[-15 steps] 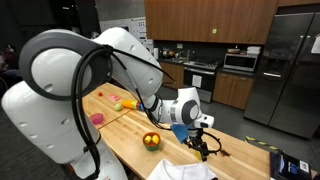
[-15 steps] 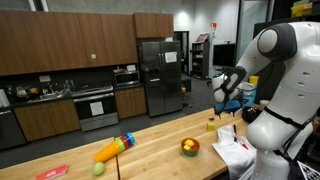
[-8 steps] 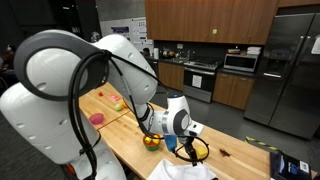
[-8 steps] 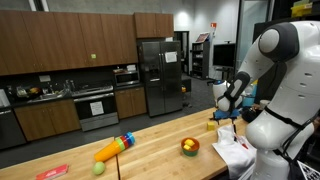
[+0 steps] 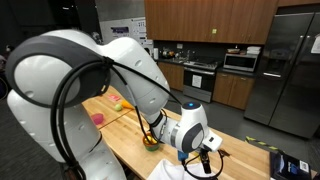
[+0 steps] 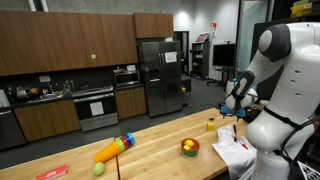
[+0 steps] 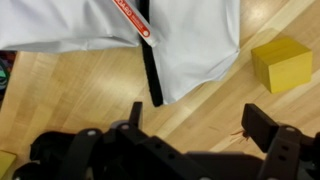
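My gripper stands open over bare wooden tabletop, with nothing between its fingers. In the wrist view a white cloth with a red and white marker and a black strap lies just beyond the fingertips. A yellow block sits to its right. In both exterior views the gripper hangs low over the table end by the robot base, beside the white cloth. The yellow block and a bowl of yellow blocks lie close by.
The bowl of yellow blocks sits partly behind the arm. Farther along the table lie a stack of coloured cups, a green ball, a red item and a pink item. A blue part sits on the gripper. Kitchen cabinets and a fridge stand behind.
The arm has swung the gripper down and toward the robot base end of the table, beside the white cloth. The jaws have stayed open.
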Robot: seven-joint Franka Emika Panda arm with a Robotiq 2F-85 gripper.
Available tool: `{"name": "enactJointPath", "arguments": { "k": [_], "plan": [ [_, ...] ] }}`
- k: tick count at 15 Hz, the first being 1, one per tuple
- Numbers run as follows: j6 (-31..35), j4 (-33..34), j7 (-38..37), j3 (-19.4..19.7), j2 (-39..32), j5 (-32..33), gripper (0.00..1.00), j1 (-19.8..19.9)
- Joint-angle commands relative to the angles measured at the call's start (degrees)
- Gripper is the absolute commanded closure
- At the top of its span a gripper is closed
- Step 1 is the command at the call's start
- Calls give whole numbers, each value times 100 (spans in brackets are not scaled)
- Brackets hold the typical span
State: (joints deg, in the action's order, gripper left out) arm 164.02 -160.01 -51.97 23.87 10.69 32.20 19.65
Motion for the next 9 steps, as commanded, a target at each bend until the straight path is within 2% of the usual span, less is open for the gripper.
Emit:
{"name": "enactJointPath", "arguments": {
  "k": [1, 3, 4, 5, 7, 9],
  "plan": [
    [-119, -2, 1030, 1005, -231, -1087, 0, -857],
    [-704, -1, 2118, 1495, -110, -1955, 0, -1399],
    [-897, 6, 2413, 1554, -137, -2093, 0, -1420],
    [-1061, 18, 2859, 848, -227, -2383, 0, -687],
    [-1256, 21, 3216, 653, -320, -2453, 0, -437],
    [-1356, 21, 3366, 352, -435, -2166, 0, -47]
  ]
}}
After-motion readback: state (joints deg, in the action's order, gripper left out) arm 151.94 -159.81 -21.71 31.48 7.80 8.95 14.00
